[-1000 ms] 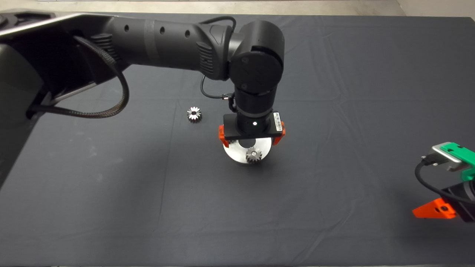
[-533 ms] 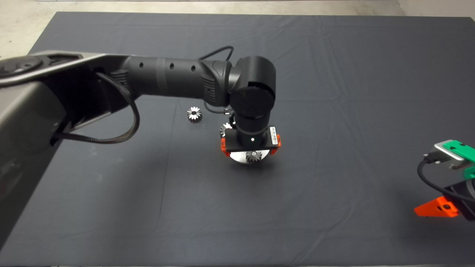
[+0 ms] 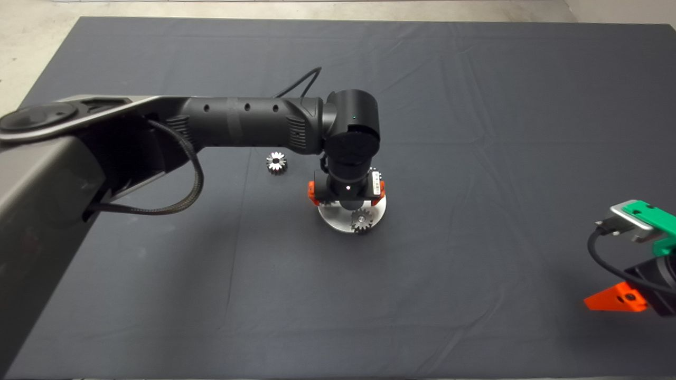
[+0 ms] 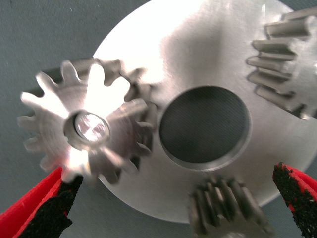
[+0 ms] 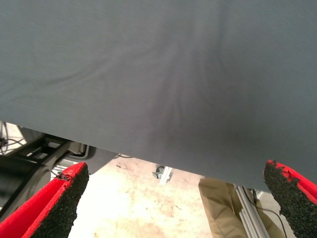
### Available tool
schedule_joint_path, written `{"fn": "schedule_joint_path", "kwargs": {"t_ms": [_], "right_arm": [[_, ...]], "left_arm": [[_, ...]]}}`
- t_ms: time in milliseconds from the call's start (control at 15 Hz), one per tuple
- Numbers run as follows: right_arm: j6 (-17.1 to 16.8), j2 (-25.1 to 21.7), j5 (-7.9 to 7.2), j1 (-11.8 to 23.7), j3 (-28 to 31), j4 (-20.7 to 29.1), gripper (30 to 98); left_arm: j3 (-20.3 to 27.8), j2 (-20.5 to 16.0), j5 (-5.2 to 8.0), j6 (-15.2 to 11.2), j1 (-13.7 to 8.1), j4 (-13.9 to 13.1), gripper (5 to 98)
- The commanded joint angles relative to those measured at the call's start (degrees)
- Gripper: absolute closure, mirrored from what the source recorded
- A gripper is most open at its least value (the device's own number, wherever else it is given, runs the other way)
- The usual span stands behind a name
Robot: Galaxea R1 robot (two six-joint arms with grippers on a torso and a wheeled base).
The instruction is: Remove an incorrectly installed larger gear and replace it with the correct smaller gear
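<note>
A round silver plate [image 3: 338, 224] lies mid-mat, also in the left wrist view [image 4: 198, 54]. On it the larger gear [image 4: 86, 130], with chunky teeth, sits on a pin at the plate's edge. Two small gears [image 4: 285, 59] [image 4: 228, 210] sit on the plate too; both show in the head view [image 3: 362, 220]. A loose smaller gear [image 3: 275, 162] lies on the mat to the plate's left. My left gripper [image 3: 346, 192] [image 4: 173, 183] hangs open just above the plate, with one finger [image 4: 44, 210] beside the larger gear. In the head view the wrist hides the larger gear.
My right gripper [image 3: 615, 300] [image 5: 173, 198] is parked, open and empty, at the mat's right front edge. Its wrist view shows the mat edge and the floor beyond. The left arm [image 3: 237, 126] spans the mat's left half.
My left arm has come down and shifted a little left over the plate, bringing the open gripper close above the gears. The right gripper has barely moved.
</note>
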Motion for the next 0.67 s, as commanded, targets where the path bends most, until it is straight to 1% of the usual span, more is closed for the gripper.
{"fn": "schedule_joint_path", "kwargs": {"t_ms": [0, 67, 133, 267, 600], "right_arm": [[4.11, 3.04, -4.99, 1.02, 0.73, 2.07, 35.1], [4.20, 3.13, -4.99, 1.02, 0.73, 2.07, 35.1], [4.20, 3.22, -4.99, 1.02, 0.73, 2.07, 35.1], [4.38, 3.22, -4.99, 1.02, 0.73, 2.07, 35.1], [5.08, 3.04, -4.99, 1.02, 1.96, 2.07, 35.1]], "left_arm": [[-2.70, 0.10, 3.42, 1.84, -1.38, 0.23, 5.9], [-3.64, 0.10, 3.77, 2.51, -2.03, -0.84, 5.9], [-4.37, 0.10, 3.82, 2.89, -2.44, -2.00, 5.9], [-4.88, 0.10, 3.84, 3.59, -2.52, -2.06, 5.9], [-6.13, 0.10, 3.78, 4.03, -2.52, -2.06, 5.9]]}}
